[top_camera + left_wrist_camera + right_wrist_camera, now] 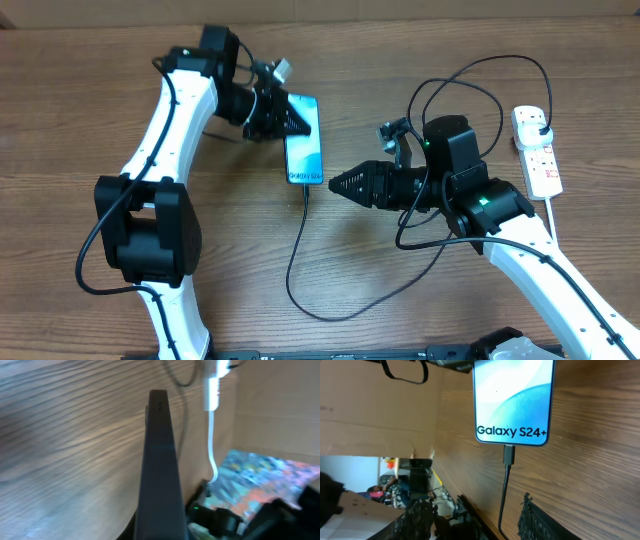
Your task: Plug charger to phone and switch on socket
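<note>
The phone is held up above the wooden table with its screen lit and reading "Galaxy S24+". The charger's black connector sits in the phone's bottom port. Its thin black cable loops down and right, up to a black plug in the white socket strip. My left gripper is shut on the phone's top end. The left wrist view shows the phone edge-on. My right gripper is open just right of the phone's bottom end. Its fingers point toward the cable without touching it.
The socket's thick white cord runs down the right side behind my right arm. The strip also shows at the top of the left wrist view. A cardboard wall stands along the table's far edge.
</note>
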Tool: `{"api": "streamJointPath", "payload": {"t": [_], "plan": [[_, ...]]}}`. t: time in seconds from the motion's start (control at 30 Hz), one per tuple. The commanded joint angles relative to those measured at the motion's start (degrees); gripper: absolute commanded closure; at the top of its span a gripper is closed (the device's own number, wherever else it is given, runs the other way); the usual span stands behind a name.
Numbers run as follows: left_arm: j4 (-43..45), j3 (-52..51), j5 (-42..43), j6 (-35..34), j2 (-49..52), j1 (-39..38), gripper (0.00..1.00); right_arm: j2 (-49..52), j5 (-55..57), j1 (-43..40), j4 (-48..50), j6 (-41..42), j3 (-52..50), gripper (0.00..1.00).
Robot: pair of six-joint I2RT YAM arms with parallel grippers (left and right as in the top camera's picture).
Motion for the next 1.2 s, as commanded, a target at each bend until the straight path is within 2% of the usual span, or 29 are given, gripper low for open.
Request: {"api": "streamJointPath", "payload": {"t": [0.0, 0.37, 0.87, 1.17], "plan": [[3.3, -5.2, -2.0, 1.5, -1.5, 1.0, 0.96, 0.2, 2.7, -0.1, -1.4, -1.1, 0.5, 0.43], [13.7, -17.1, -2.1, 2.0, -1.0, 3.6, 0.96, 0.2, 3.3, -0.1, -2.8, -1.2, 0.5, 0.43], [14.0, -17.3, -2.0, 2.0, 6.3, 3.6, 0.96, 0.2, 4.2, -0.1, -4.4, -1.2, 0.5, 0.43], [13.8, -17.3, -1.8, 1.9, 7.0, 3.6, 0.96, 0.2, 4.2, -0.1, -4.5, -1.2, 0.5, 0.43]]}}
